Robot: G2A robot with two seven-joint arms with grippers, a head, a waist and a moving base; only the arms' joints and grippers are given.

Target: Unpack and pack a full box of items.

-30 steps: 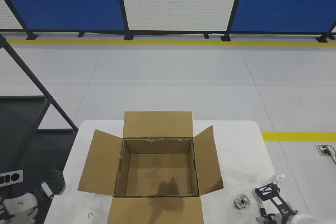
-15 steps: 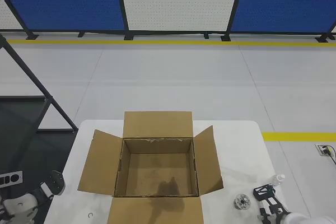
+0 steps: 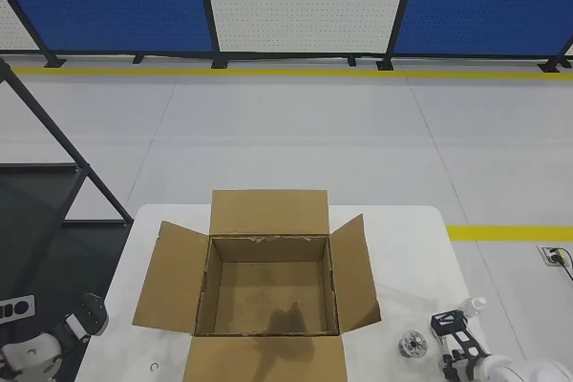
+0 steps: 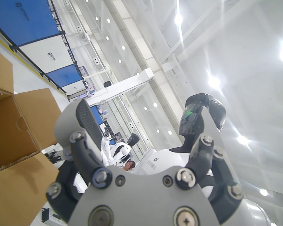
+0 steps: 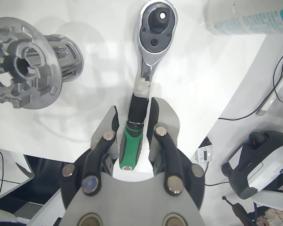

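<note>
White tabletop (image 5: 103, 71) right of the open cardboard box (image 3: 267, 215) carried the ratchet wrench (image 5: 155, 29); its handle ran lengthwise between the parted fingers of my right claw (image 5: 134, 119), head pointing away, nothing gripped yet.

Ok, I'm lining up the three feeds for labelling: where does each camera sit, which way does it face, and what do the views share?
Top view: above the arms, looking down on the open box and table; left arm and right arm at the near edge.
Left wrist: tipped upward past the open left pincer at the ceiling.
Right wrist: looking down at the wrench on the table, the right pincer astride its handle.
Shared: box in top and left wrist; metal hub in top and right wrist.
</note>
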